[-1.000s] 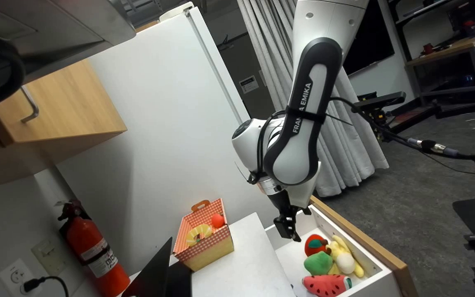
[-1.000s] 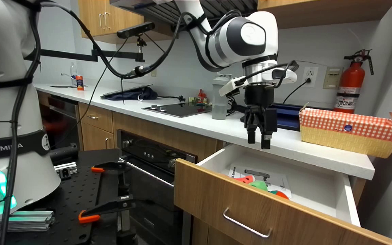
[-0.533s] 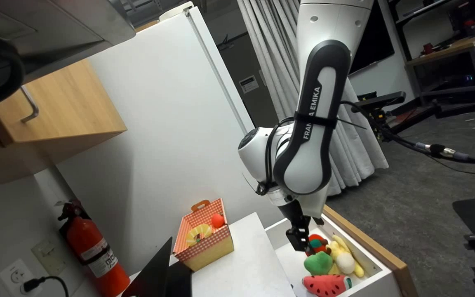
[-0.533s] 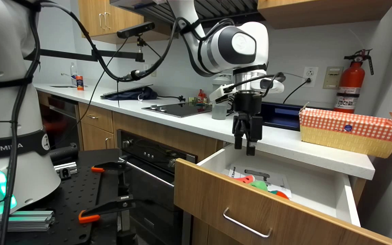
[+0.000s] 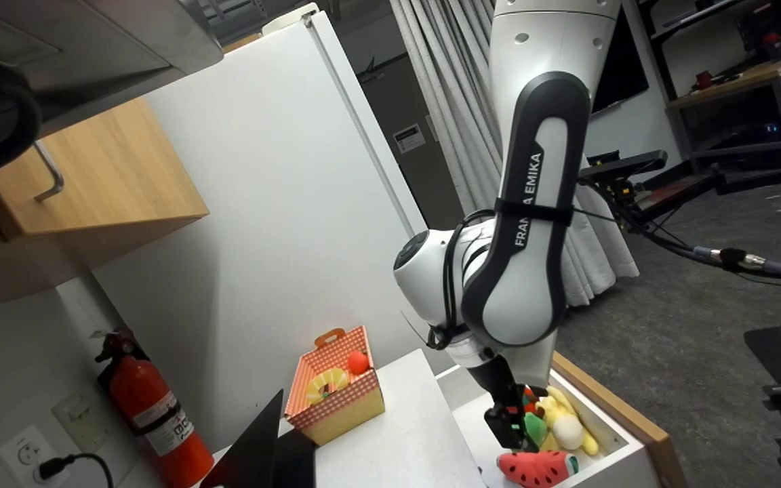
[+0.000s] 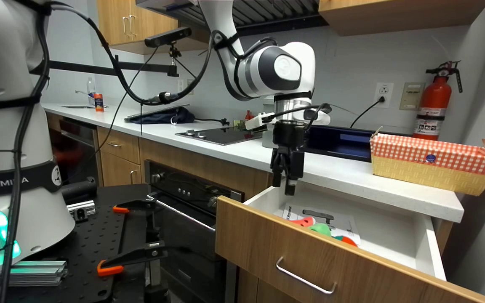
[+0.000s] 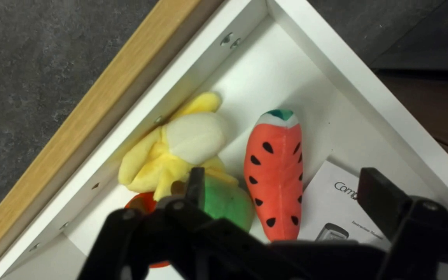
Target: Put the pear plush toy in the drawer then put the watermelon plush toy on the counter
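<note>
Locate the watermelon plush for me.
The watermelon plush lies in the open drawer, just right of centre in the wrist view, with the pear plush at its lower left and the manual at its lower right.

In the wrist view, the jaws partly hide the pear plush toy [image 7: 228, 204] and the manual [image 7: 335, 206].

A red-checked box [image 6: 434, 162] stands near a red fire extinguisher [image 6: 434, 101].
</note>
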`<state>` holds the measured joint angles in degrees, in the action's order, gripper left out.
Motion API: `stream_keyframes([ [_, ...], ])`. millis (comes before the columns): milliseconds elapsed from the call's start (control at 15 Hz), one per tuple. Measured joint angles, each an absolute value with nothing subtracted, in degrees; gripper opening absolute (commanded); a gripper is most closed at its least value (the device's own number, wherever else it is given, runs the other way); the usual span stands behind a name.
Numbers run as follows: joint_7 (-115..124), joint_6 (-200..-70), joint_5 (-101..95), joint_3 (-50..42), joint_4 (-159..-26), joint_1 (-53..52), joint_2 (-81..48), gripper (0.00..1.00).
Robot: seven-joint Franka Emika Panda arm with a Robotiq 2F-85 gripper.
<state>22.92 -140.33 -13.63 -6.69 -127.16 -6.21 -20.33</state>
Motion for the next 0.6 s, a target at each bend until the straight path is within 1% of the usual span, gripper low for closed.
stream_keyframes([
  [600, 23.15, -141.1, -13.8, -7.22, -126.29, -6.29, -24.46, 1.0],
])
